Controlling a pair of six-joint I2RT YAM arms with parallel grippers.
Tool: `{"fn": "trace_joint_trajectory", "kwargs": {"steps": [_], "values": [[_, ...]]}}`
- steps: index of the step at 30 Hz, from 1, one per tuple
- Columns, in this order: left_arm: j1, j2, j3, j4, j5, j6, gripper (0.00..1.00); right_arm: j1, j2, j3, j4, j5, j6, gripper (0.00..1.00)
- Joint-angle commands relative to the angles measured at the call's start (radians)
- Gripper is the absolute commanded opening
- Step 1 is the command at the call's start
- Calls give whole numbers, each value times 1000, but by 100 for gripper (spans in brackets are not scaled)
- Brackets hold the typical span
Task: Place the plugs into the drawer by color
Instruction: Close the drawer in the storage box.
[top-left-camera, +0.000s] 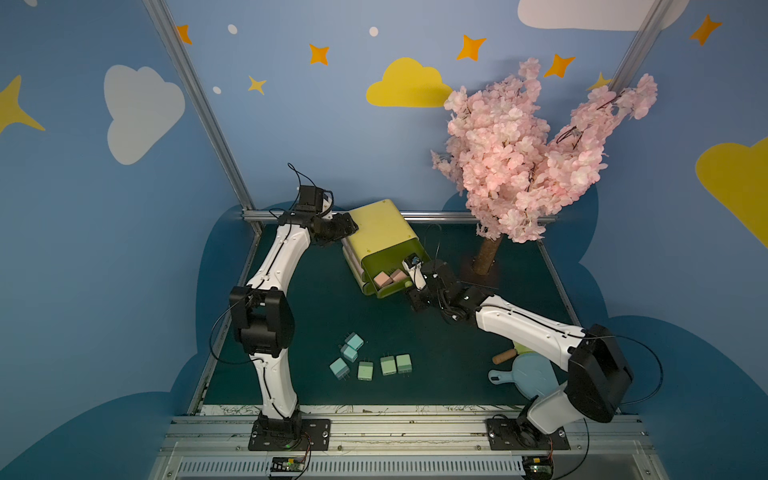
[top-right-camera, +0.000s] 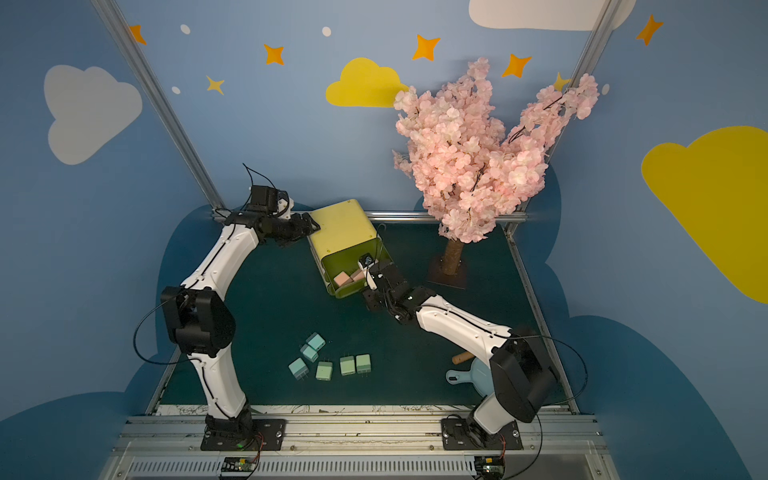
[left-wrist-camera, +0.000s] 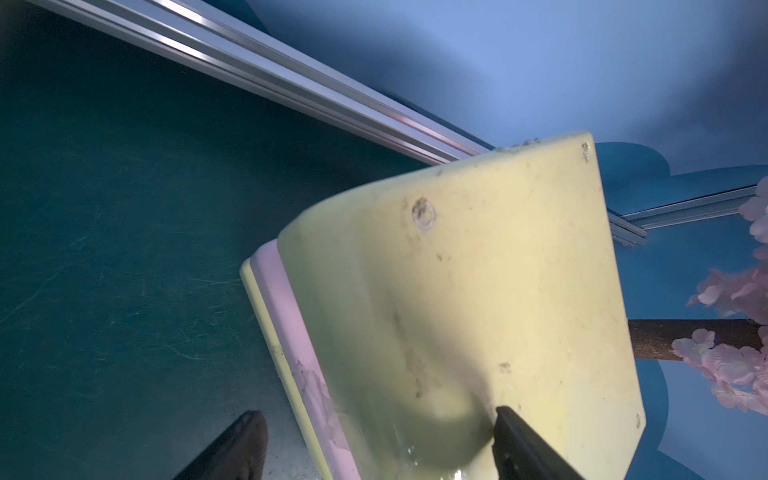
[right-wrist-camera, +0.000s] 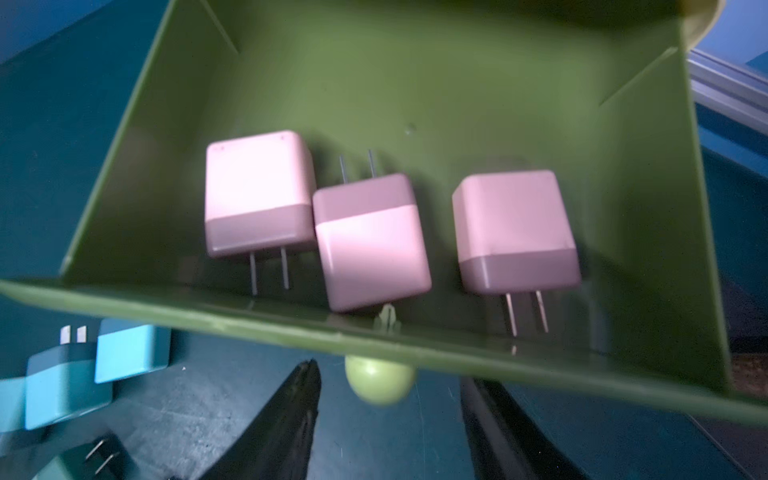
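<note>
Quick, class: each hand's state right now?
Left hand: open, at a corner of the chest, holding nothing.
Right hand: open, around the drawer knob, not touching.

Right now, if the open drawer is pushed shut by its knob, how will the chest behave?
The chest looks like thin, light plastic on a smooth mat, so it may slide unless the left gripper braces it. Loose pink plugs would probably shift.

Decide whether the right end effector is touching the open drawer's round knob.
Apart. The right wrist view shows the knob between the right end effector's open fingers, with dark mat visible on both sides of it.
</note>
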Motion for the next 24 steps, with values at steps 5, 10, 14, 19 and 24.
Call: {"fn": "trace_joint_trajectory", "kwargs": {"steps": [5, 10, 14, 19, 24], "values": [[-10, 52, -8, -79, -36, 38, 86, 4, 42, 81, 2, 11, -1, 58], [-13, 54, -7, -87, -36, 45, 86, 5, 69, 121, 10, 19, 5, 56], [-15, 51, -7, -90, -37, 48, 86, 9, 88, 159, 15, 18, 13, 55], [-25, 50, -9, -90, -38, 50, 86, 14, 107, 167, 71, 26, 27, 55], [-32, 53, -10, -91, -37, 50, 86, 25, 133, 137, 217, 52, 33, 55]]}}
